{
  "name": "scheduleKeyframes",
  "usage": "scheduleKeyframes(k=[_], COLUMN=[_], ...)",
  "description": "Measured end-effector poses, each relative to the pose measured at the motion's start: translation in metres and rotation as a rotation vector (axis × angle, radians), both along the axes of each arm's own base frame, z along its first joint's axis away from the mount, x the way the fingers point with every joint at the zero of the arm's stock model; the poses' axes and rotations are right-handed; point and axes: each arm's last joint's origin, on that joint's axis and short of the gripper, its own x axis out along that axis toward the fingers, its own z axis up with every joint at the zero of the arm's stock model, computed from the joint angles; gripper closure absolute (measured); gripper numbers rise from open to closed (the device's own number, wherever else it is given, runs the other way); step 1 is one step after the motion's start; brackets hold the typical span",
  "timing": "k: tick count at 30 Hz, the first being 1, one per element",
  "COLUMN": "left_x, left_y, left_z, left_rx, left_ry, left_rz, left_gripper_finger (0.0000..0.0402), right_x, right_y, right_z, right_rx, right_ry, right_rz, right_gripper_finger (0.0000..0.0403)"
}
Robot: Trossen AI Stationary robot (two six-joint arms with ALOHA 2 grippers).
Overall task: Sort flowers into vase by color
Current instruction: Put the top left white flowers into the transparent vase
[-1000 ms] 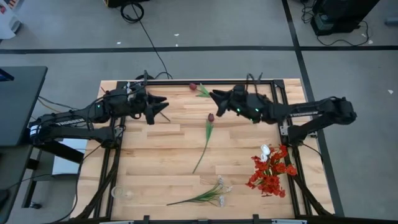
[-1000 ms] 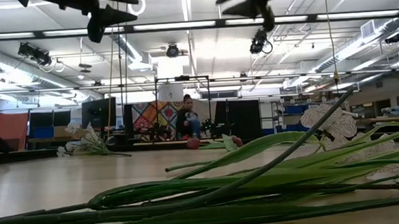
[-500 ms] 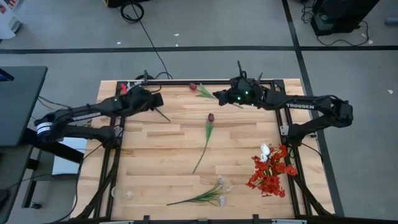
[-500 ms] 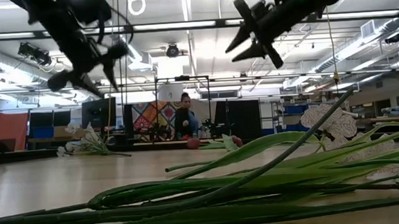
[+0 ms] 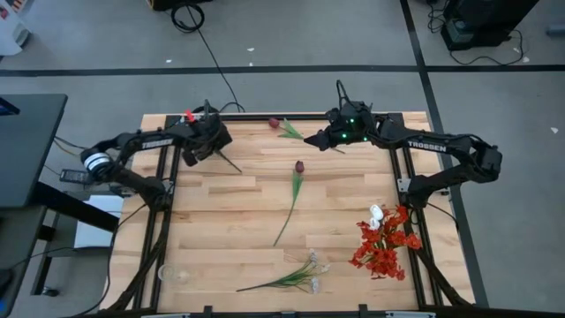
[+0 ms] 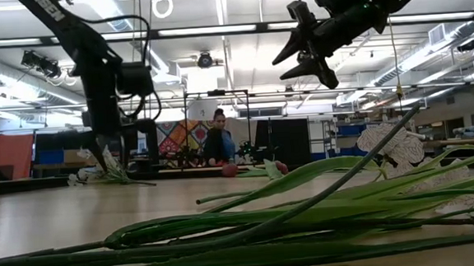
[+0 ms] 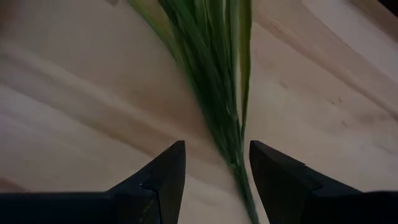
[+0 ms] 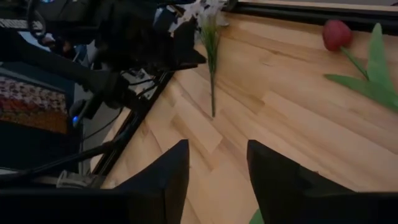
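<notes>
Lying apart on the worktop (image 5: 212,225) were two maroon tulips (image 5: 298,166) — both end effectors, left (image 5: 214,150) and right (image 5: 316,139), spread near its far edge.

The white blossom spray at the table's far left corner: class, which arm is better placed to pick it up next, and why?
Left. The left gripper hangs open directly over the white blossom spray, its stem between the fingers. The right gripper is open too, but raised across the table, nearer the maroon tulip.

Tulips (image 5: 297,184) are lying mid-bench (image 5: 221,221), blossom spray (image 5: 300,276) sitting at the front edge, flower cluster (image 5: 381,247) front-right.
</notes>
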Motion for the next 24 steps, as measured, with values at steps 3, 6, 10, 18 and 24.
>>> scheduleKeyframes(k=[3,6,10,18,24], left_x=[0.000,0.001,0.002,0.002,0.004], left_y=[0.006,0.011,0.015,0.018,0.012], left_z=[-0.004,-0.007,-0.012,-0.036,-0.035], left_rx=[0.005,0.013,0.016,-0.075,-0.070], left_ry=[-0.011,-0.040,-0.038,0.087,0.110], left_rz=[0.027,0.077,0.092,0.062,0.018], left_gripper_finger=[0.0218,0.0218,0.0218,0.0225,0.0303], right_x=[-0.001,-0.004,-0.008,-0.018,-0.023], right_y=[-0.003,-0.007,-0.014,-0.032,-0.039], right_z=[0.000,0.000,0.000,0.000,0.001], right_rx=[-0.001,-0.011,-0.037,-0.042,-0.036], right_ry=[0.000,-0.002,0.001,-0.020,-0.034], right_rz=[-0.007,-0.003,-0.011,-0.021,-0.026], right_gripper_finger=[0.0199,0.0172,0.0145,0.0142,0.0166])
